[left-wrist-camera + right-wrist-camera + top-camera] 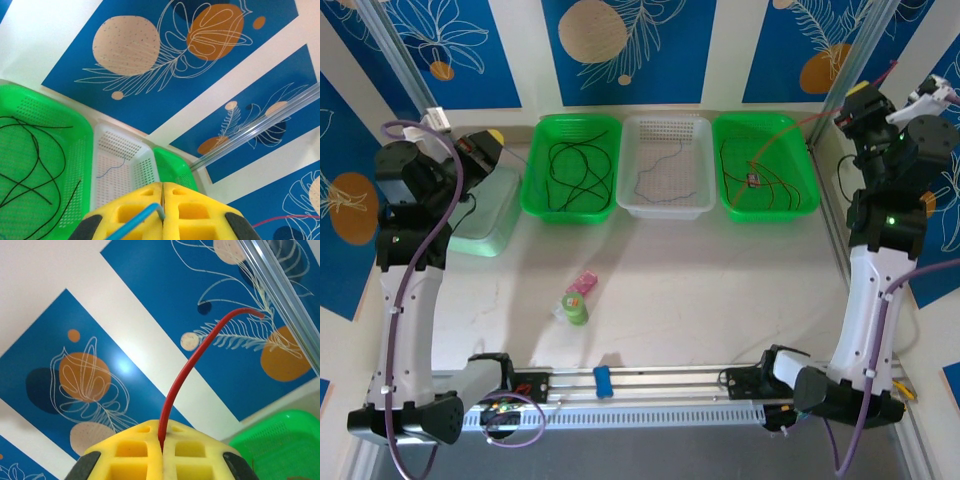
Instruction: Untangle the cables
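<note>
Top external view: the right pincer (861, 97) is seen raised high at the far right. A red cable (798, 127) is drawn up toward it from the right green basket (718, 190). In the right wrist view the yellow fingers (200, 450) are pressed together with that red strand clamped in the seam, and a free end curls away above them. The left pincer (163, 189) is likewise closed, with a blue cable (139, 218) pinched at its seam. Where that blue strand leads cannot be traced.

Black cables (575, 170) are laid in loose loops in the left green basket (527, 185), and a thin blue-grey strand (665, 182) lies in the white basket (625, 190). Dark loops (775, 190) are left in the right basket, under the red one.

The danger is judged to lie in that right basket. Should the red cable be threaded through the dark loops, a further pull could cinch a knot tighter rather than free it. The whole bundle could also be hauled up, or the light basket dragged and tipped on the surface. The red cable might be lost from the fingers too if tension is put on sharply.
</note>
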Controlling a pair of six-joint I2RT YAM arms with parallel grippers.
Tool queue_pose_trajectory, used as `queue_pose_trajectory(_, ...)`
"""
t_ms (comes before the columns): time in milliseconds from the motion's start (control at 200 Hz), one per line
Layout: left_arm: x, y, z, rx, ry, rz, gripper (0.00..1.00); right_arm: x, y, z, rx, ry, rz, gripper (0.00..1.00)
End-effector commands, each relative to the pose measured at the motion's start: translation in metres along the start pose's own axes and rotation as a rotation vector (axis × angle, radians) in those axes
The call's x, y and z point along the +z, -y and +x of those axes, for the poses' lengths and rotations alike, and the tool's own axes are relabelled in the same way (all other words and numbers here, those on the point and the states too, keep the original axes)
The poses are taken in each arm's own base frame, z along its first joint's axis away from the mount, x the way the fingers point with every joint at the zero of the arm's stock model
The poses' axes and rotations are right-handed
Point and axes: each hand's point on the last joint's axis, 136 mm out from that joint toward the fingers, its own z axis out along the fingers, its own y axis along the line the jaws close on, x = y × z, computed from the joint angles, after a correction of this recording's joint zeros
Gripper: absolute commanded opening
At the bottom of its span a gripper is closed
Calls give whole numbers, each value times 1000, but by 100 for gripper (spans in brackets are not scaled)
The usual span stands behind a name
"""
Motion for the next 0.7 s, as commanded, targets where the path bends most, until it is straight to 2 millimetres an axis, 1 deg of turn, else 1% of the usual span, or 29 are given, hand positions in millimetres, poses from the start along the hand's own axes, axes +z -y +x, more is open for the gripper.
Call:
queue_pose_trajectory(0, -2, 26, -16, 25, 37, 78, 0, 22, -13, -18, -22, 62, -43, 0)
queue_pose_trajectory(80, -1, 27, -17, 26, 38, 81, 0, 43, -15, -19, -43, 61, -47, 0)
queue_pose_trajectory(210, 0, 30, -20, 31, 43, 85, 0, 81, -12, -10, -61, 29, -51, 0)
queue_pose_trajectory(295, 2, 32, -23, 33, 46, 88, 0, 102, -3, -2, -78, 6, -35, 0)
queue_pose_trajectory(370, 3, 36, -27, 37, 49, 94, 0, 117, 10, 5, -105, -9, -11, 0)
queue_pose_trajectory(465, 4, 41, -31, 45, 48, 103, 0, 129, 30, 7, -123, -27, 25, 0)
queue_pose_trajectory(570, 6, 39, -32, 47, 50, 93, 0, 136, 49, 8, -123, -37, 65, 0)
queue_pose_trajectory(640, 8, 39, -31, 38, 46, 99, 0, 141, 62, 18, -117, -62, 91, 0)
queue_pose_trajectory(695, 10, 39, -30, 34, 45, 105, 0, 145, 73, 31, -113, -93, 115, 0)
